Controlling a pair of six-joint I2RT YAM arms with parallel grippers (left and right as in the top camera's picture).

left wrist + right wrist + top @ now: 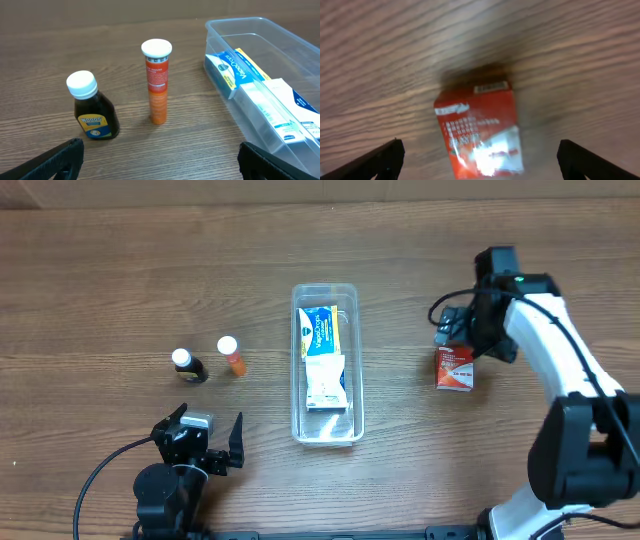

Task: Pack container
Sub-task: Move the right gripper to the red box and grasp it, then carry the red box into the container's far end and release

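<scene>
Mid-tabletop, clear container (pixel 325 432) with cartons (pixel 322 332) inside; near the front edge, left fingers (pixel 50 160) spread apart, empty; toward the right edge, right fingers (pixel 375 160) likewise spread, above a red box (pixel 455 368)

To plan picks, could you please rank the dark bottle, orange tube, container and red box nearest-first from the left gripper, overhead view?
1. Dark bottle and orange tube: just ahead, too close to call.
2. Container: centre, rightward.
3. Red box: far right.
</scene>
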